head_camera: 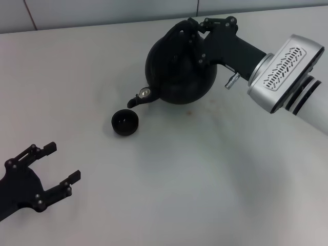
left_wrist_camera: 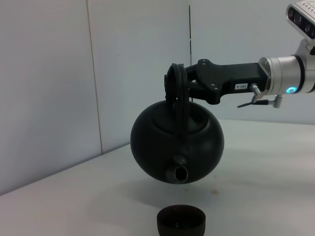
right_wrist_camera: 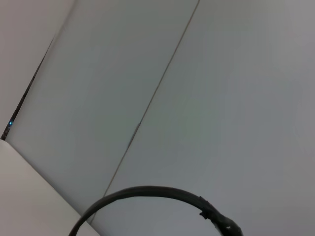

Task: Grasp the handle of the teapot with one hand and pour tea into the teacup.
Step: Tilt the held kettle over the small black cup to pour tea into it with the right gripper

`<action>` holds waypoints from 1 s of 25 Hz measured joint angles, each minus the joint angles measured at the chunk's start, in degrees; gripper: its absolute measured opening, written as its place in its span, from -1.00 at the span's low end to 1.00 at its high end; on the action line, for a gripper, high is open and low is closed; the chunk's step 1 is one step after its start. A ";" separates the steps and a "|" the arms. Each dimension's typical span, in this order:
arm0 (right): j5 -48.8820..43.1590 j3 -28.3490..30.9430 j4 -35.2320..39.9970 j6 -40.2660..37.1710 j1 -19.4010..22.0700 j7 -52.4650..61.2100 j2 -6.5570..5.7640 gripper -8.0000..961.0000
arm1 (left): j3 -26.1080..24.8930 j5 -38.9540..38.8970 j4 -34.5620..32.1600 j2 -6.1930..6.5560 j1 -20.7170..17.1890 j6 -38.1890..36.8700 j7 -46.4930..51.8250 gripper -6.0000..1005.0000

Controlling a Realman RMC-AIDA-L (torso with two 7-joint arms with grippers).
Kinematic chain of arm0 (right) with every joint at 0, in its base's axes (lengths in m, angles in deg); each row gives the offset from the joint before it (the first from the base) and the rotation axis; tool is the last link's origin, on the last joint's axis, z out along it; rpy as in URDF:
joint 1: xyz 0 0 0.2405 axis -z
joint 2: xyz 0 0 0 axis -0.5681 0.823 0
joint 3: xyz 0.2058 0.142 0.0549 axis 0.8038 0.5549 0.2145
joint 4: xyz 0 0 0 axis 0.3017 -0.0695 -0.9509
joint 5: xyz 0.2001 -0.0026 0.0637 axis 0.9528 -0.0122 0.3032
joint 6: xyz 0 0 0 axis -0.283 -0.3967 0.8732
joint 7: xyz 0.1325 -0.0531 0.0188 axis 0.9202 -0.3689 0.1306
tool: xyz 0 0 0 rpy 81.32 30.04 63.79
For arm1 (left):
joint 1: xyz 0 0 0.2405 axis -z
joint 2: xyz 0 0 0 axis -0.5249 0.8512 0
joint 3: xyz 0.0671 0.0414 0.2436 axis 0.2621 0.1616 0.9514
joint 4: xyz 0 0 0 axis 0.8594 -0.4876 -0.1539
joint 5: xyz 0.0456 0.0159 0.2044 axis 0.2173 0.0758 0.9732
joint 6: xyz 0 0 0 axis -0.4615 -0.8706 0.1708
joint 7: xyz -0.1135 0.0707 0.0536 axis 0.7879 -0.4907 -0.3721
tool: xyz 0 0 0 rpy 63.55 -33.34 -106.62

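The right tool (head_camera: 197, 32), clamped on the handle (left_wrist_camera: 176, 91), holds the teapot (head_camera: 177, 69) tilted at upper centre above the tabletop (head_camera: 205, 169), spout just short of the teacup (head_camera: 124, 122); pouring has not begun, needing further tipping, while the left tool (head_camera: 54, 166) idles wide, lower left.

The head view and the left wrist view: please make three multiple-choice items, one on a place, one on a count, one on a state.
1. Where is the small dark round teacup?
A. on the white table, below the spout
B. inside the left gripper
C. behind the pot

2. How many cups are in view?
A. three
B. two
C. one

3. In what state is the large round matte-black teapot?
A. standing flat on the table
B. lifted and tilted, spout down
C. lying upside down

Key: 1 A, the left wrist view shows the cup under the spout. 2 C, only one cup appears. 3 B, the right gripper holds the black arched handle and the pot hangs above the table; the left gripper rests open, apart.
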 joint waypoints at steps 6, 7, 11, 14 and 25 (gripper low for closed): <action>0.00 0.00 0.03 0.33 -0.52 -1.34 0.00 -0.82 | -0.07 0.00 0.00 0.00 0.02 -0.03 0.00 0.63; 0.00 0.00 0.03 0.33 -0.52 -1.34 0.00 -0.82 | -0.07 0.00 0.00 0.00 0.02 -0.03 0.00 0.63; -0.14 0.00 0.03 0.44 -0.57 -2.10 0.00 -0.82 | -0.07 0.00 0.08 -0.07 0.02 -0.09 0.00 0.63; -0.27 0.00 0.03 0.46 -0.57 -2.11 0.00 -0.82 | -0.07 0.00 0.09 -0.08 0.02 -0.10 0.00 0.63; -0.44 0.00 0.03 0.51 -0.45 -2.12 0.09 -0.82 | -0.07 0.00 0.09 -0.09 -0.07 -0.10 0.00 0.63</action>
